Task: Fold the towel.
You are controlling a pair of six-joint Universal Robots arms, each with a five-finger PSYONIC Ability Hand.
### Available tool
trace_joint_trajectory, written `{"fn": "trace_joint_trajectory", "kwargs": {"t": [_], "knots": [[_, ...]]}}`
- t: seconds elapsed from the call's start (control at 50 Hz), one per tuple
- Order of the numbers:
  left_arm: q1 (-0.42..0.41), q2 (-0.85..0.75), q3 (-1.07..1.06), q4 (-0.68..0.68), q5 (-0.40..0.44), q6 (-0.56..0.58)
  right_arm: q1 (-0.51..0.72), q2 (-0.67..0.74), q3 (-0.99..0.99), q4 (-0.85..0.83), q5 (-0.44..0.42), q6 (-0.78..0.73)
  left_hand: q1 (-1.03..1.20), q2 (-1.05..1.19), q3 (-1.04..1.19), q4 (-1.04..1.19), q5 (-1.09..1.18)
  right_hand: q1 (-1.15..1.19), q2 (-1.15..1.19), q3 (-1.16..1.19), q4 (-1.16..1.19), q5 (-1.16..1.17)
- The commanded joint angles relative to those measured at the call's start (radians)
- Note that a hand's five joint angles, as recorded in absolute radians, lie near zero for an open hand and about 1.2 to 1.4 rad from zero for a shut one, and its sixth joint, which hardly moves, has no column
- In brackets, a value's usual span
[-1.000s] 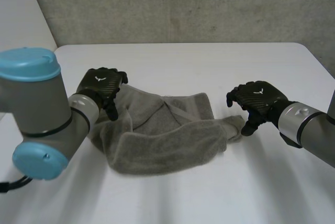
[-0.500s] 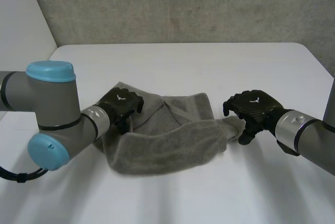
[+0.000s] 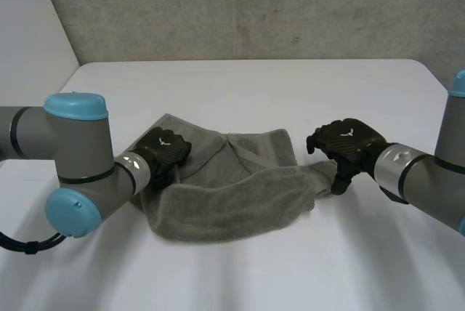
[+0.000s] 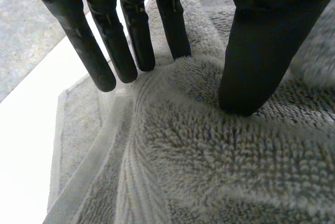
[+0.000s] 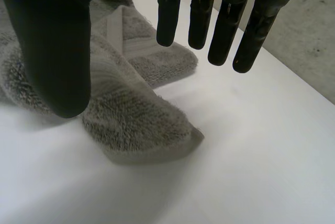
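Note:
A grey towel (image 3: 225,195) lies crumpled in a long heap on the white table (image 3: 254,86). My left hand (image 3: 163,145) rests on the towel's left end. In the left wrist view its straight fingers (image 4: 131,35) and thumb press into the towel (image 4: 209,156), a low ridge of cloth standing between them without being pinched. My right hand (image 3: 347,139) hovers at the towel's right end. In the right wrist view its thumb (image 5: 52,41) and straight fingers are spread apart above the towel's corner (image 5: 136,119), holding nothing.
A grey wall runs behind the table's far edge. Bare white tabletop lies in front of the towel and to the right of its corner (image 5: 251,145).
My left hand came down onto the towel's left end, and its fingers drew in. My right hand slid a little left, over the towel's right corner.

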Motion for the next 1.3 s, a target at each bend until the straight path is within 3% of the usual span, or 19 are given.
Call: {"fn": "trace_joint_trajectory", "kwargs": {"t": [0.02,0.22,0.26,0.3,0.32,0.44,0.48,0.52,0.56,0.6,0.62,0.64,0.68,0.76,0.9,1.0,1.06,1.22,1.3], "knots": [[0.006,0.000,-0.011,0.006,-0.036,0.063,0.032,0.059,-0.121,0.118,-0.002,0.006,0.085,0.089,0.089,0.089,0.088,0.082,0.024,0.038,0.041,0.045],[0.015,0.010,-0.020,0.005,-0.074,0.129,0.072,0.239,-0.317,0.262,0.001,0.024,0.458,0.462,0.462,0.462,0.461,0.117,0.059,0.073,0.076,0.080],[0.015,0.010,-0.020,0.005,-0.074,0.129,0.072,0.266,-0.340,0.276,0.003,0.021,0.458,0.462,0.462,0.462,0.461,0.238,0.179,0.194,0.197,0.201],[0.015,0.008,-0.021,0.002,-0.074,0.129,0.072,0.298,-0.394,0.294,0.006,0.010,0.593,0.597,0.597,0.597,0.596,0.897,0.839,0.854,0.856,0.861],[0.015,0.008,-0.021,0.003,-0.074,0.129,0.072,0.298,-0.394,0.294,0.006,0.010,0.741,0.745,0.745,0.745,0.744,0.901,0.843,0.857,0.860,0.864],[0.023,0.040,0.047,0.090,-0.097,0.121,0.074,0.295,-0.564,0.258,0.050,0.027,0.743,0.747,0.746,0.747,0.746,0.982,0.924,0.939,0.941,0.945],[0.028,0.062,0.090,0.149,-0.114,0.117,0.077,0.289,-0.619,0.201,0.090,0.036,0.743,0.747,0.746,0.747,0.746,0.982,0.924,0.939,0.941,0.945],[0.028,0.086,0.140,0.212,-0.132,0.106,0.106,0.257,-0.699,0.024,0.156,0.049,0.743,0.747,0.746,0.747,0.746,0.982,0.924,0.939,0.941,0.945],[0.026,0.112,0.210,0.287,-0.146,0.083,0.106,0.257,-0.699,0.023,0.156,0.049,0.743,0.747,0.746,0.747,0.746,0.982,0.924,0.939,0.941,0.945],[0.028,0.146,0.322,0.409,-0.165,-0.004,0.123,0.170,-0.686,-0.331,0.223,0.052,0.743,0.747,0.746,0.747,0.746,0.982,0.924,0.939,0.941,0.945],[0.028,0.146,0.322,0.410,-0.165,-0.005,0.123,0.140,-0.658,-0.454,0.247,0.052,0.743,0.747,0.746,0.747,0.746,0.982,0.924,0.939,0.941,0.945],[0.028,0.155,0.371,0.466,-0.175,-0.067,0.123,0.140,-0.658,-0.456,0.247,0.052,0.743,0.747,0.746,0.747,0.746,0.982,0.924,0.939,0.941,0.945],[0.031,0.163,0.413,0.520,-0.195,-0.135,0.123,0.077,-0.551,-0.752,0.293,0.044,0.743,0.747,0.746,0.747,0.746,0.982,0.924,0.939,0.941,0.945],[0.046,0.178,0.445,0.594,-0.263,-0.242,0.123,0.047,-0.462,-0.929,0.299,0.039,0.743,0.747,0.746,0.747,0.746,0.982,0.924,0.939,0.941,0.945],[0.057,0.204,0.293,0.563,-0.300,-0.261,0.129,0.040,-0.340,-0.828,0.254,0.039,0.743,0.747,0.746,0.747,0.746,0.982,0.924,0.939,0.941,0.945],[0.069,0.226,0.080,0.559,-0.293,-0.262,0.120,0.065,-0.224,-0.623,0.140,0.021,0.743,0.747,0.746,0.747,0.746,0.982,0.924,0.939,0.941,0.945],[0.069,0.223,-0.066,0.559,-0.278,-0.261,0.118,0.082,-0.185,-0.580,0.116,0.006,0.743,0.747,0.746,0.747,0.746,0.982,0.924,0.939,0.941,0.945],[0.066,0.198,-0.373,0.539,-0.241,-0.255,0.112,0.165,0.018,-0.332,0.107,-0.248,0.743,0.747,0.746,0.747,0.746,0.982,0.924,0.939,0.941,0.945],[0.060,0.217,-0.489,0.386,-0.244,-0.252,0.108,0.152,0.054,-0.255,0.110,-0.313,0.743,0.747,0.746,0.747,0.746,0.982,0.924,0.939,0.941,0.945]]}}
